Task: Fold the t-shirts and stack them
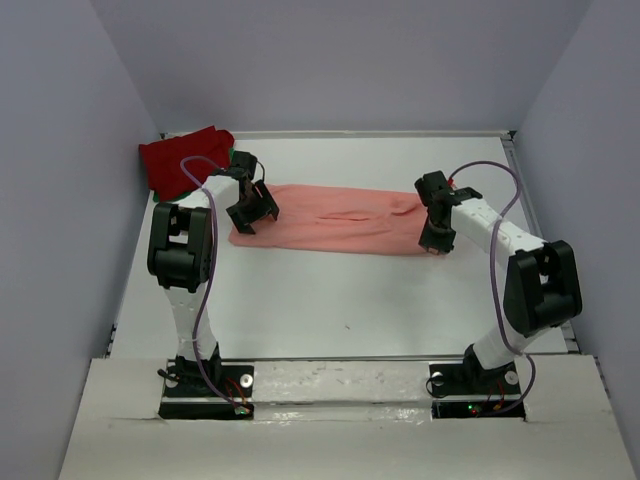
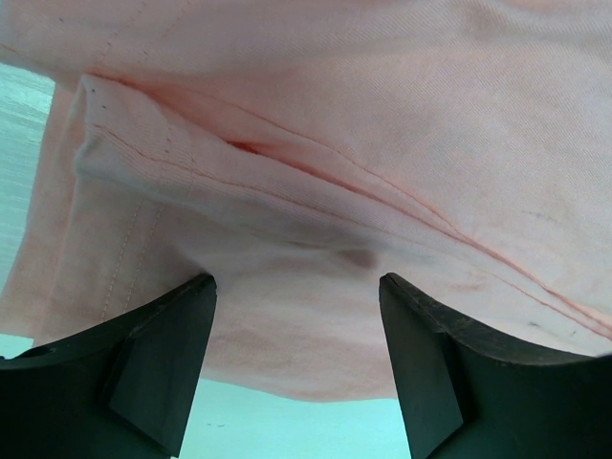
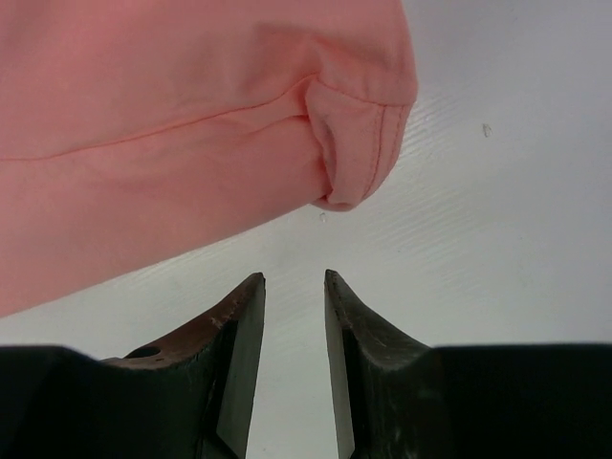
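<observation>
Salmon-pink t-shirt (image 1: 340, 222), one; dark red t-shirt (image 1: 180, 160), one; left gripper (image 2: 297, 284) and right gripper (image 3: 295, 277) gape.

Bright, even, diffuse light; faint soft shadows beneath right gripper (image 1: 436, 244); its close fingers (image 3: 234, 373) dark, slightly soft-focused.

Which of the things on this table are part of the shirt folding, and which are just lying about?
Part of the job:
- salmon-pink t-shirt, spread out in a long strip
- dark red t-shirt, in the far left corner
- left gripper and right gripper, at the pink shirt's two ends

Not part of it:
- white table
- purple cables on the arms
</observation>
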Robot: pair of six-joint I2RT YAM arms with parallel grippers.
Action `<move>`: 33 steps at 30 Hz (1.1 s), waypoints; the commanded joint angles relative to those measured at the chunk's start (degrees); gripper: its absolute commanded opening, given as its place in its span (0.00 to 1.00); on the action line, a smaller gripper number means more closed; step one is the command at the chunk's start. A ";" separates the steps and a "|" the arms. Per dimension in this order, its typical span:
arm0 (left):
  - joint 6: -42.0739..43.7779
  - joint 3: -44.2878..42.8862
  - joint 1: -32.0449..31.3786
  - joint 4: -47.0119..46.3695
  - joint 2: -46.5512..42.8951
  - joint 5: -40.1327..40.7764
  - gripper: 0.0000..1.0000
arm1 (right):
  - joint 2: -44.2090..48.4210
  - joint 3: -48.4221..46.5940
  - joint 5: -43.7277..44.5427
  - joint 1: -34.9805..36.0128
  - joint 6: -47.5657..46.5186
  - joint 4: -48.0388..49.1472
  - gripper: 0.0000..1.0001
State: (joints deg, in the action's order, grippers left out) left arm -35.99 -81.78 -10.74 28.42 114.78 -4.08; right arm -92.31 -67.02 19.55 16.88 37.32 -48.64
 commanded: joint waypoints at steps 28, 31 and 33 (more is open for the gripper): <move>1.01 3.20 0.11 0.49 2.46 -2.78 0.80 | -9.37 -1.00 9.45 -3.00 7.50 4.25 0.26; 0.92 3.20 0.11 0.40 2.46 -2.69 0.81 | -9.55 -0.83 9.10 -3.00 8.11 4.08 0.00; 0.83 3.12 0.20 0.40 2.64 -2.69 0.81 | -8.85 -0.21 9.19 -3.00 10.21 3.73 0.00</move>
State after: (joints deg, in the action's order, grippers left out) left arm -35.79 -81.41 -10.37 28.03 114.56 -4.91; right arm -102.06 -68.34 28.03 14.24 43.77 -46.39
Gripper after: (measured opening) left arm 0.807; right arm 0.030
